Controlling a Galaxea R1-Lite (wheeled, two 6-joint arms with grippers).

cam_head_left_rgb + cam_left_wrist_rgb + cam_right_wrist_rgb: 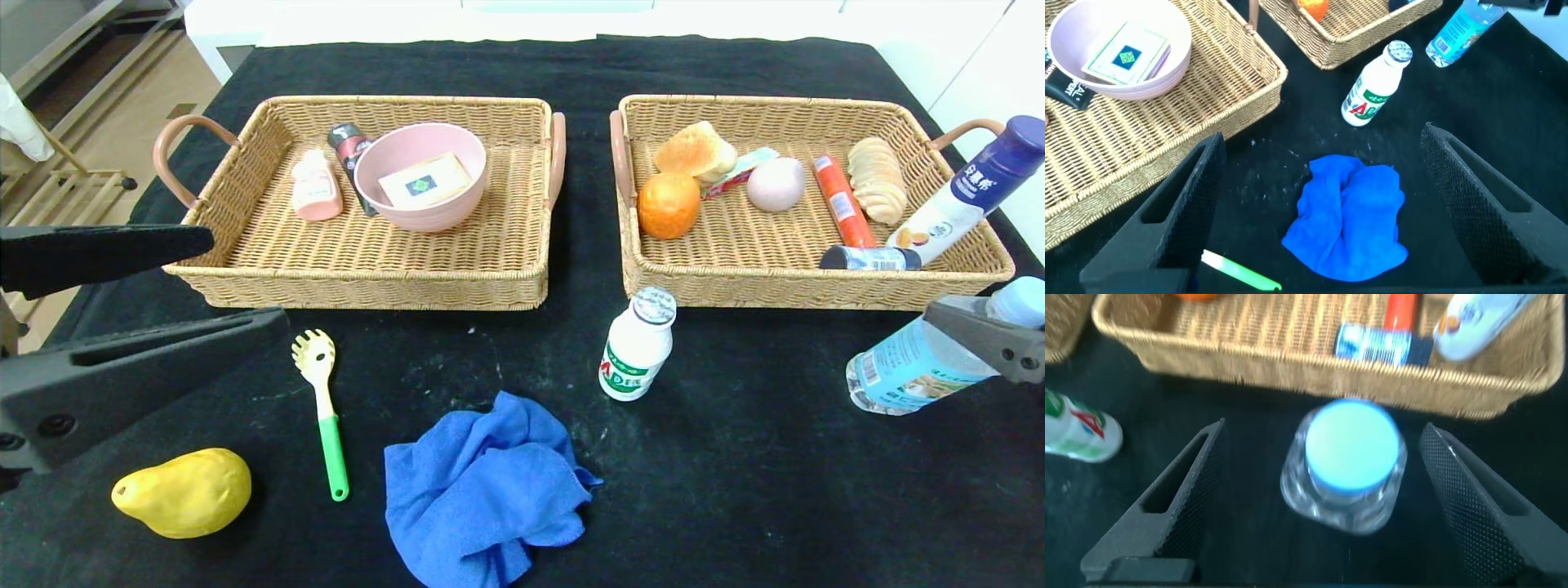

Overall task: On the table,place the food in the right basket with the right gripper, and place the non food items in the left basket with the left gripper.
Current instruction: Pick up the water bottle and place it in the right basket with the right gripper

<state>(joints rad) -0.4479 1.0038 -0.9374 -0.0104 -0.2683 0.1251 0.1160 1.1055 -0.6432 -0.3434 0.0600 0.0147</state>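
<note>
Right gripper (1323, 498) spread wide around the clear water bottle (1346, 467).
Left gripper (1327, 204) open above the blue cloth (1349, 214), table's 6 o'clock.

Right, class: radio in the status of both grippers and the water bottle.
Right gripper open, straddling water bottle, no grip. Left gripper open, over blue cloth. Nothing in the way.
</note>
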